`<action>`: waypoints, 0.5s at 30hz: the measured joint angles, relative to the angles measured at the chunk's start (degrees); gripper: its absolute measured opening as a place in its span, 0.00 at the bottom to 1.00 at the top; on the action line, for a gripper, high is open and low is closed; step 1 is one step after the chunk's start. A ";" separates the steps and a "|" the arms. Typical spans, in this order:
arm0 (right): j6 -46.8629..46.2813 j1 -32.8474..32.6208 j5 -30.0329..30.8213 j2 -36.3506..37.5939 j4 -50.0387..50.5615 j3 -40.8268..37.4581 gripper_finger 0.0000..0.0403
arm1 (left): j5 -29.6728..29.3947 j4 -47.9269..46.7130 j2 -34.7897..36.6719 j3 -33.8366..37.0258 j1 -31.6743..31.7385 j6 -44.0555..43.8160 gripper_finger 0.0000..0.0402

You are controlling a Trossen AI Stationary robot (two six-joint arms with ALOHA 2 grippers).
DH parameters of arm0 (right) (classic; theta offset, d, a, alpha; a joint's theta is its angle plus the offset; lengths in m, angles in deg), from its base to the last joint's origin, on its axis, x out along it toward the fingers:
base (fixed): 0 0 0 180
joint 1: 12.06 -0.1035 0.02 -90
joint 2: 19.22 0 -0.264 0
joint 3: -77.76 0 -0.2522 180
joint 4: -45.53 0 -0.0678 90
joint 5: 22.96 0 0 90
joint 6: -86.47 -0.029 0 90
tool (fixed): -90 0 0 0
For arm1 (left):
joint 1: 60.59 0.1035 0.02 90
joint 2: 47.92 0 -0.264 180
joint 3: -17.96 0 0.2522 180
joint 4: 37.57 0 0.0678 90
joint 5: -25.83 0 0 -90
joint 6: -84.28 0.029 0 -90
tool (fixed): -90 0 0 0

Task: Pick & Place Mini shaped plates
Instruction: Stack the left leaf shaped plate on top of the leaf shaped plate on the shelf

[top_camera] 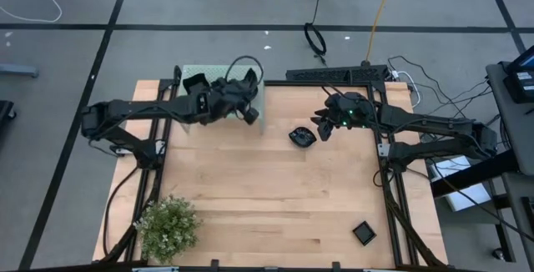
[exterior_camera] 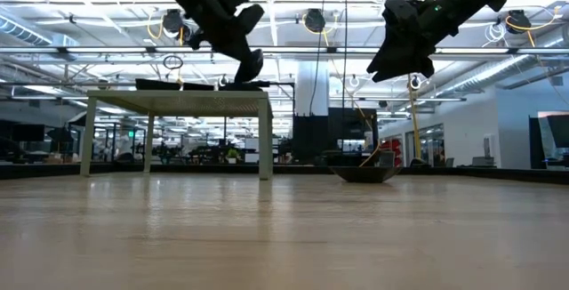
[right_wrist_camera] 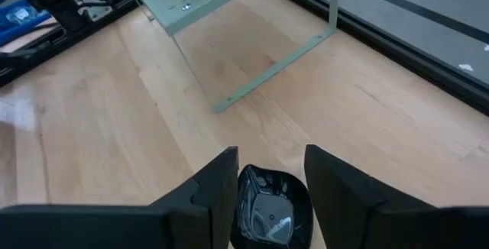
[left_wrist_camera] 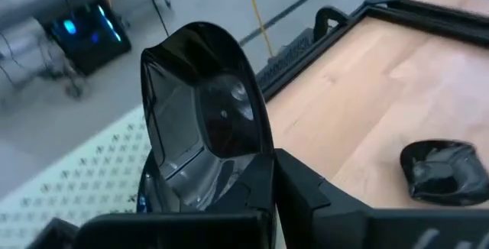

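My left gripper (top_camera: pixel 249 115) is shut on a glossy black mini shaped plate (left_wrist_camera: pixel 202 111), above the right end of the pale green perforated stand (top_camera: pixel 260 105). Dark plates (exterior_camera: pixel 178 84) lie on the stand's top. Another black plate (top_camera: pixel 302 136) rests on the table right of the stand. My right gripper (top_camera: pixel 324 128) hangs open high above it, and in the right wrist view the plate (right_wrist_camera: pixel 267 212) shows between the two fingers, untouched. A square plate (top_camera: pixel 364 233) lies near the front right. My left gripper pinches the plate by its lower rim (left_wrist_camera: pixel 229 174) between its two fingers. The plate stands on edge above the fingers, its hollow face toward the wrist camera. It is lifted clear of the stand and the table.
A small potted plant (top_camera: pixel 167 226) stands at the table's front left corner. A black frame rail (top_camera: pixel 338 75) runs along the far edge. The middle of the wooden table (top_camera: pixel 275 197) is bare.
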 joint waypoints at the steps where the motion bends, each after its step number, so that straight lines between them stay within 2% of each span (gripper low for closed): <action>1: 0.02 0.00 0.00 0.00 -0.26 0.00 0.35 | 1.20 -0.13 -0.22 0.00 0.69 -1.42 0.02; 4: 0.02 0.00 -0.01 0.00 -0.22 0.00 0.35 | 2.95 -2.49 -0.55 0.02 1.66 -3.25 0.01; 15: 0.02 0.00 -0.02 0.00 -0.17 0.00 0.35 | 2.26 -5.15 -0.49 0.04 1.92 -3.80 0.01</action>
